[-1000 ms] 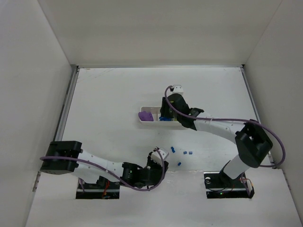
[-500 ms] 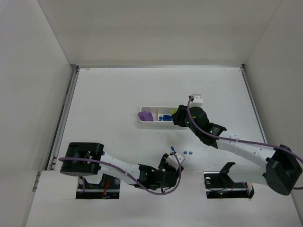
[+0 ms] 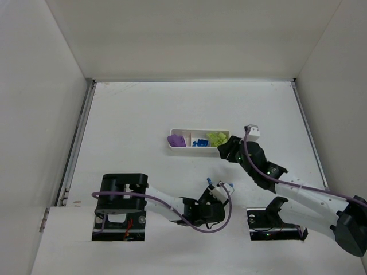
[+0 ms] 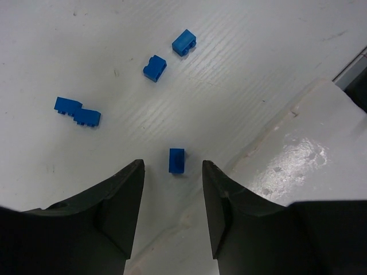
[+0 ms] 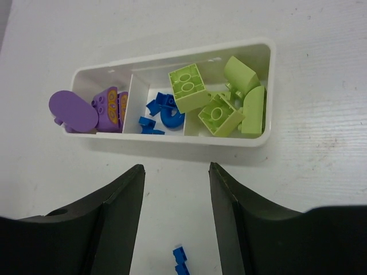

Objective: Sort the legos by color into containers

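Note:
The white tray holds the containers: purple pieces on the left, dark-blue bricks in the middle, yellow-green blocks on the right. My right gripper hovers open and empty just in front of the tray, near its right end. A loose blue brick lies on the table low between its fingers. My left gripper is open near the table's front. One small blue brick lies right at its fingertips, untouched. More blue bricks lie beyond.
A joined pair of blue bricks lies left of the left gripper, and another single one lies further off. A raised white plate sits close on its right. White walls enclose the table.
My right gripper has pulled back from over the tray toward the right and front, uncovering the yellow-green blocks. My left arm has swung right to the loose blue bricks.

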{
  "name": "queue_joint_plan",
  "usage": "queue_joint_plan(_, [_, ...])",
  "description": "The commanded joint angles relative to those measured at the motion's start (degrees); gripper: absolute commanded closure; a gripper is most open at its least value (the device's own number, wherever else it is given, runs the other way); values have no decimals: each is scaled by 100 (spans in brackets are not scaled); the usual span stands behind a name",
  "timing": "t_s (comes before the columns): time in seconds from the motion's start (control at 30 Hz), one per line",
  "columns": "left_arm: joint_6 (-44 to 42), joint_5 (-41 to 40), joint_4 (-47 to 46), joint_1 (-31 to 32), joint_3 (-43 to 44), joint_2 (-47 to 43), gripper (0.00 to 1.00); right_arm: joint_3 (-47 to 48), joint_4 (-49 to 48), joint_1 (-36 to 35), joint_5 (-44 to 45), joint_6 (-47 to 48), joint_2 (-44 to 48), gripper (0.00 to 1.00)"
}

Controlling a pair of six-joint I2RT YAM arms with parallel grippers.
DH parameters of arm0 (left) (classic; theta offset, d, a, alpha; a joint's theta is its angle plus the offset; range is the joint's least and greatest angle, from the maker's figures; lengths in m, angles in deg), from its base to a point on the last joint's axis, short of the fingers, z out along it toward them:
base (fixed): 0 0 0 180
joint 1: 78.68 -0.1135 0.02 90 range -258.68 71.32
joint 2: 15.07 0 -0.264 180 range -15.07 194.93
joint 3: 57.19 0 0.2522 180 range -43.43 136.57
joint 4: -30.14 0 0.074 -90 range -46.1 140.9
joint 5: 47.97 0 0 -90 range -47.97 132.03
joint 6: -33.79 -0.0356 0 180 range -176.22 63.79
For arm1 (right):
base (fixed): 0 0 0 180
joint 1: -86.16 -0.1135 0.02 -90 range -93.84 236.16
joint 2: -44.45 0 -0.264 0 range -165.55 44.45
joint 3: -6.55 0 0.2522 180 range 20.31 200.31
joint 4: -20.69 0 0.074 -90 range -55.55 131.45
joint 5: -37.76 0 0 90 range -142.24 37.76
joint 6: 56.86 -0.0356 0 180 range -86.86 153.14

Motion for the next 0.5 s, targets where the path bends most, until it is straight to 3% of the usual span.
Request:
queue_joint_plan(0.0, [-174,-89,-111,-77,202,99,60,-101,-282,-1,85,-197,251,46])
queue_joint_plan(0.13, [-191,-107,-216,-121,202,187,72,-215,-142,-1,207,-355,348,49])
queue_joint_plan(0.23, [-200,-107,-400,-165,132,197,86,-285,165,-1,479,-557,401,58])
queue_joint_plan(0.33, [-200,-151,-602,-182,-17,-5,90,-277,692,-159,804,-820,462,68])
queue_joint_plan(0.47, [-147,-195,-612,-472,-281,-716,90,-259,1386,-484,1297,-1137,760,69])
